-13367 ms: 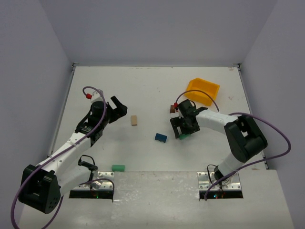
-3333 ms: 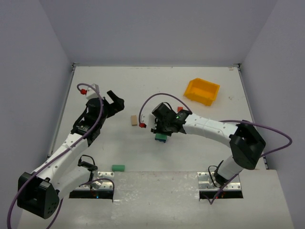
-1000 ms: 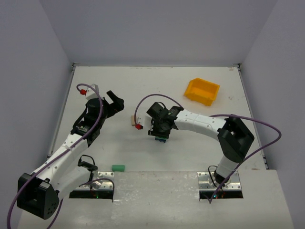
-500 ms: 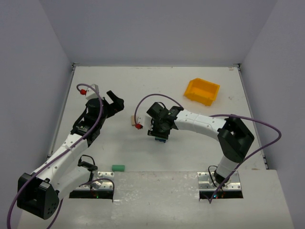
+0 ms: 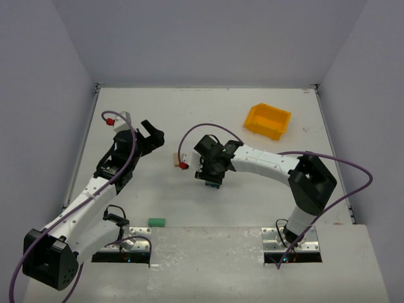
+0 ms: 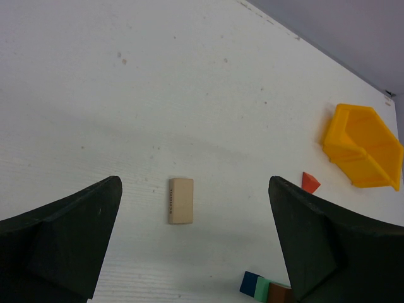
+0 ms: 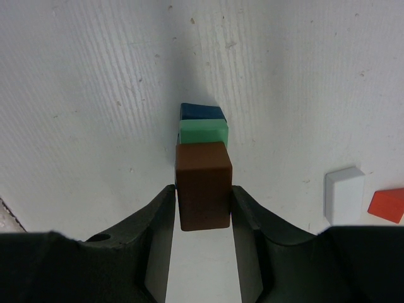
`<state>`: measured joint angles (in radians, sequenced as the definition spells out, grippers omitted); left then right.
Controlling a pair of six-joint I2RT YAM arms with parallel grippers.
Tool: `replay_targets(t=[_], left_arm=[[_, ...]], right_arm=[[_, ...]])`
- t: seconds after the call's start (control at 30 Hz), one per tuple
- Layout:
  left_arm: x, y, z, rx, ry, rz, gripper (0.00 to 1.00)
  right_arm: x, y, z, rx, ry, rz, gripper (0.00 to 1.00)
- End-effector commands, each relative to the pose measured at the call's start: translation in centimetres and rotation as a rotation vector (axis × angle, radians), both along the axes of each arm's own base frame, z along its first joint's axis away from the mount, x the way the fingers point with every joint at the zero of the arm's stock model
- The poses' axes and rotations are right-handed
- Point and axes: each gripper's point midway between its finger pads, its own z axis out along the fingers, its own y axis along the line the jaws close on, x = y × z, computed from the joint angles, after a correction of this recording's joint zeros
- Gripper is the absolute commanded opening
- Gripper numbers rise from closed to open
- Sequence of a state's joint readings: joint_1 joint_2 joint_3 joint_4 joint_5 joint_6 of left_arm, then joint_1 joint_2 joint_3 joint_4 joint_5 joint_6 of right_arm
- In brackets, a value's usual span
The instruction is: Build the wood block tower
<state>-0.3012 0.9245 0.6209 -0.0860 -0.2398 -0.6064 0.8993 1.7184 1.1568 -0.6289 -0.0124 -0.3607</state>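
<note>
The wood block tower stands mid-table as a blue block (image 7: 202, 112) with a green block (image 7: 203, 132) on it and a brown block (image 7: 202, 183) on top. My right gripper (image 7: 202, 197) is shut on the brown block, one finger against each side. From above, that gripper (image 5: 211, 172) covers most of the tower (image 5: 213, 184). The left wrist view catches the tower (image 6: 264, 289) at its bottom edge. My left gripper (image 6: 194, 186) hangs open above a tan block (image 6: 180, 200), clear of it. From above, the left gripper (image 5: 151, 134) sits left of the tan block (image 5: 177, 159).
A yellow bin (image 5: 268, 121) stands at the back right. A red wedge (image 6: 309, 182) lies between the bin and the tower. One loose green block (image 5: 156, 221) lies near the front edge. A pale block (image 7: 344, 194) and a red piece (image 7: 386, 205) lie right of the right gripper.
Since the earliest frame the right arm has swung from beside the bin to mid-table, and green and brown blocks now sit on the blue one. Over the last second nothing has visibly moved.
</note>
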Motion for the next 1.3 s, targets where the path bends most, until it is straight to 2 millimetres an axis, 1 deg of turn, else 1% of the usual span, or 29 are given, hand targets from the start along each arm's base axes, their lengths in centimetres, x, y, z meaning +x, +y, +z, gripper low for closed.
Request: replay_targets(t=[0.0, 0.47, 0.67, 0.97, 1.13, 1.27], left_arm=[[0.24, 0.01, 1.54, -0.009, -0.059, 0.001, 1.0], [0.17, -0.01, 1.58, -0.01, -0.061, -0.001, 1.0], [0.18, -0.04, 1.61, -0.011, -0.062, -0.003, 1.0], [0.2, -0.05, 1.69, -0.012, -0.063, -0.003, 1.0], [0.17, -0.01, 1.54, -0.01, -0.061, -0.001, 1.0], [0.17, -0.04, 1.55, -0.011, -0.061, -0.003, 1.0]], right_arm=[[0.9, 1.78, 1.29, 0.063, -0.023, -0.017, 0.4], [0.94, 2.15, 1.43, 0.081, -0.017, -0.054, 0.4], [1.02, 2.37, 1.49, 0.094, -0.014, -0.07, 0.38], [1.01, 2.46, 1.5, 0.098, -0.011, -0.078, 0.37], [0.9, 2.35, 1.42, 0.094, -0.006, -0.08, 0.39], [0.86, 2.23, 1.49, 0.092, -0.008, -0.082, 0.42]])
